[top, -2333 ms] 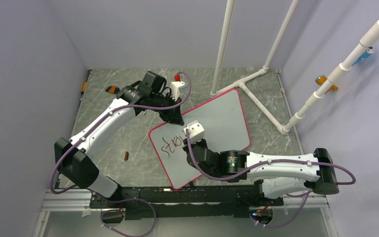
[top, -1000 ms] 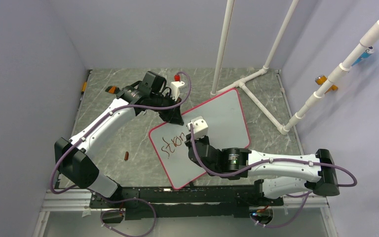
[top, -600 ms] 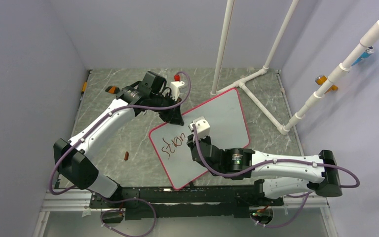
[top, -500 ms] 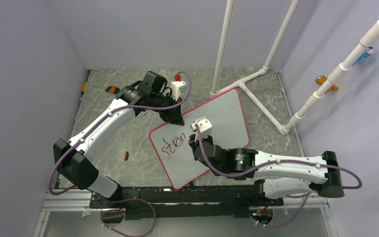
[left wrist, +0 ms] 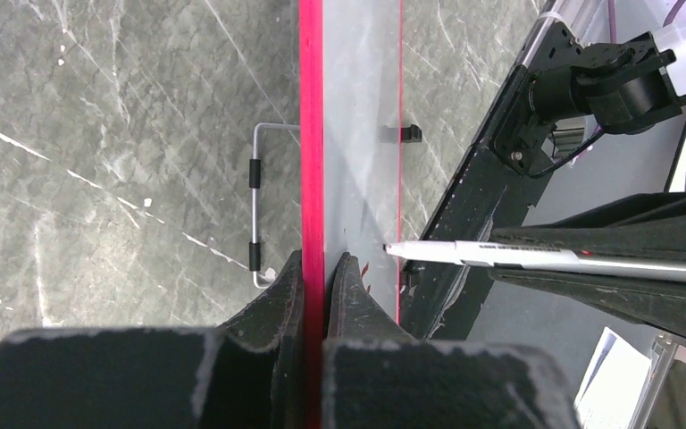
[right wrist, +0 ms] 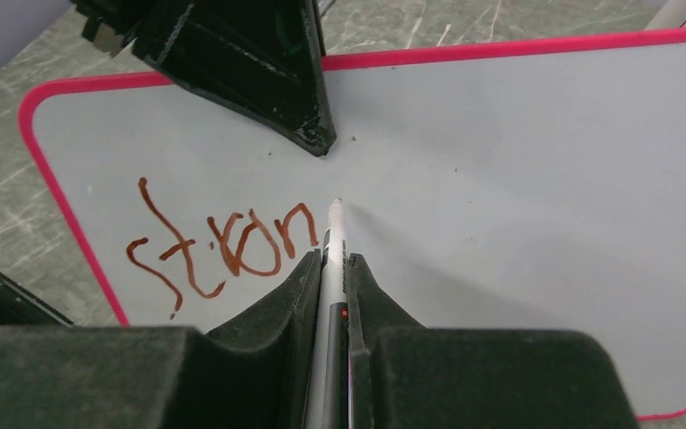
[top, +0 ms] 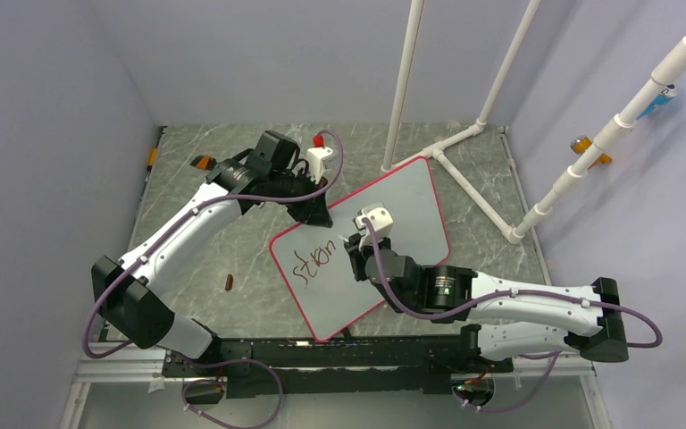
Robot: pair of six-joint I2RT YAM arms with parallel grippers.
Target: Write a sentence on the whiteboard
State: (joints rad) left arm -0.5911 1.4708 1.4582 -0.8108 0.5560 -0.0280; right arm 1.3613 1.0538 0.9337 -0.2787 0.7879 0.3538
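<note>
The whiteboard point(top: 402, 210) lies tilted on the table, glossy white with a pink-red rim point(left wrist: 311, 134). My left gripper point(top: 320, 214) is shut on its far rim, one finger on each side point(left wrist: 315, 259). The sentence point(right wrist: 223, 241) reads "stron" in dark-red letters near the board's left end point(top: 314, 262). My right gripper point(right wrist: 332, 261) is shut on a white marker point(right wrist: 332, 234), and stands over the board's middle point(top: 357, 246). The marker's tip sits just right of the "n", close to the surface; whether it touches I cannot tell.
A white pipe frame point(top: 464, 152) stands on the table behind and right of the board. A small dark-red cap point(top: 229, 282) lies on the marble left of the board. A wire stand point(left wrist: 255, 206) shows beneath the board's rim. An orange object point(top: 202, 163) sits at the back left.
The right gripper has slid rightwards along the board with the marker, and the written word has grown by a letter. The left gripper keeps its hold on the rim.
</note>
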